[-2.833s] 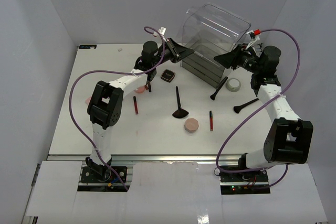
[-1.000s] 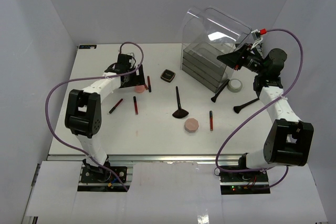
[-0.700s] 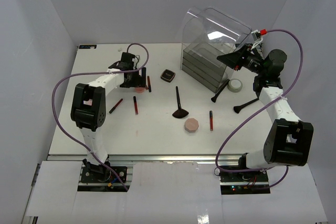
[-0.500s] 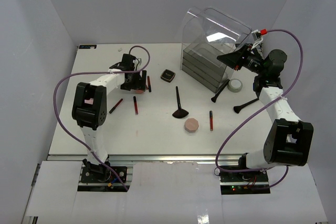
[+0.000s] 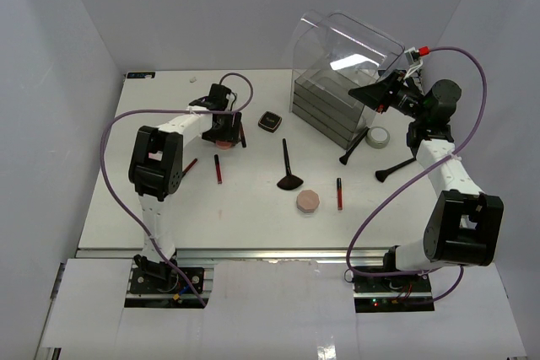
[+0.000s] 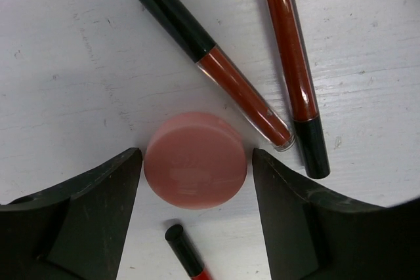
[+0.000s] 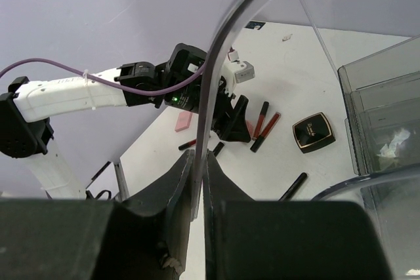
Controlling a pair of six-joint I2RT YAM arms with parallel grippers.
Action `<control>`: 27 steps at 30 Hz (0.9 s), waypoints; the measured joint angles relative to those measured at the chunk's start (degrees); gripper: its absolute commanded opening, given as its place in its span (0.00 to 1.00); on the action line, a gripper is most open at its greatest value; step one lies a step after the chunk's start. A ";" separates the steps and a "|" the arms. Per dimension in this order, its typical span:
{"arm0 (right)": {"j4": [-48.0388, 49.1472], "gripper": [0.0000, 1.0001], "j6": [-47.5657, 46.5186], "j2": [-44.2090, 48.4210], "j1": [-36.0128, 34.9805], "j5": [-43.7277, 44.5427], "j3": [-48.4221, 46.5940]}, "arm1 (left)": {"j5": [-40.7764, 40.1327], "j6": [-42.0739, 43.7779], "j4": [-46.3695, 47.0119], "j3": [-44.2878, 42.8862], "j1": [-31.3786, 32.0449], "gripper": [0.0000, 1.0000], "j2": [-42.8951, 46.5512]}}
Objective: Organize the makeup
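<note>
Jaws of the left gripper (image 6: 195, 162) stand open, a red tube (image 6: 182, 247) with a black cap poking in nearest the wrist. Between the fingertips sits the pink round case (image 6: 195, 170), close to both. Just beyond the jaws lie a slanted gloss tube (image 6: 223, 80) and a second gloss tube (image 6: 295, 77). Farthest off, the right gripper (image 7: 199, 162) is clamped on the clear lid (image 7: 215, 44).

Bright, even overhead light; shadows on the white tabletop (image 5: 253, 208) are soft and short. Glare whitens the clear curved plastic cover (image 5: 353, 61). The pink round puff (image 6: 195, 159) is in sharp focus.
</note>
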State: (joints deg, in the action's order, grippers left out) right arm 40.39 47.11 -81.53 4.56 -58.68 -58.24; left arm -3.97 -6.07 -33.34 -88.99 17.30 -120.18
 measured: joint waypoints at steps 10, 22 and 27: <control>0.50 0.13 0.44 -0.32 0.21 -0.38 0.04 | -1.44 -1.16 -0.05 2.36 0.55 0.35 1.99; 1.27 0.13 0.45 -0.34 0.28 -0.43 0.98 | 21.29 -13.30 12.52 10.34 0.53 0.31 21.96; 1.45 0.13 0.46 -0.34 0.31 -0.45 0.98 | 33.65 -26.10 30.86 14.88 2.33 0.30 21.34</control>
State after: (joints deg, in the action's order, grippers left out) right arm 41.85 47.57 -81.87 4.86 -59.13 -57.25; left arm 29.68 -32.16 -2.48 -74.11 19.63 -98.84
